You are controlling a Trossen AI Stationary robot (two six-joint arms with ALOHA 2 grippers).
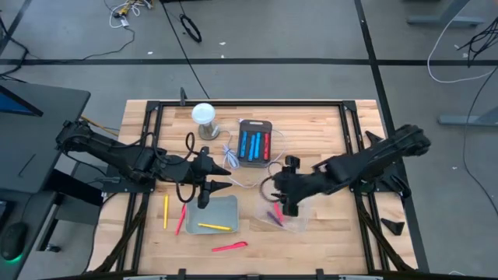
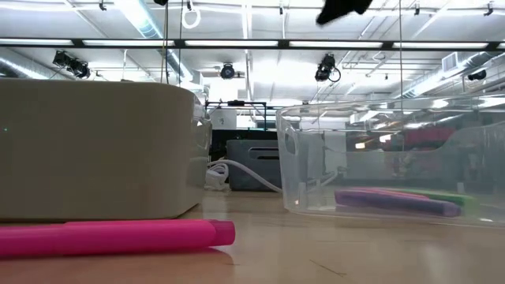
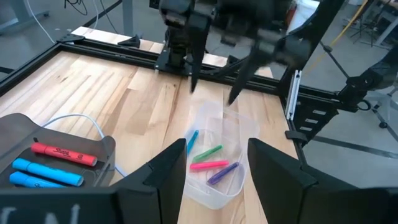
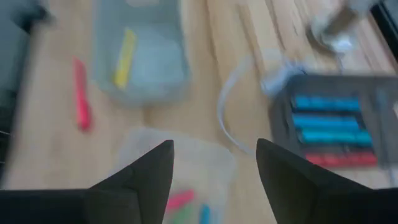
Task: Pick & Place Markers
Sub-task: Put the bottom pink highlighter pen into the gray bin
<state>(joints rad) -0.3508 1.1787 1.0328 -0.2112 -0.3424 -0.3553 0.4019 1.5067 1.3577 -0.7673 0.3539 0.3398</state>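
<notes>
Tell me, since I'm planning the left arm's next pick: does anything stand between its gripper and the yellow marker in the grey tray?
Nothing visible does. The left gripper hangs open over one corner of the grey tray, and the yellow marker lies alone inside it, uncovered from above.

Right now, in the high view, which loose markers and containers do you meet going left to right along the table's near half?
Yellow marker on the bare wood → red marker beside it → grey rectangular tray → pink marker in front of it → clear plastic bin.
</notes>
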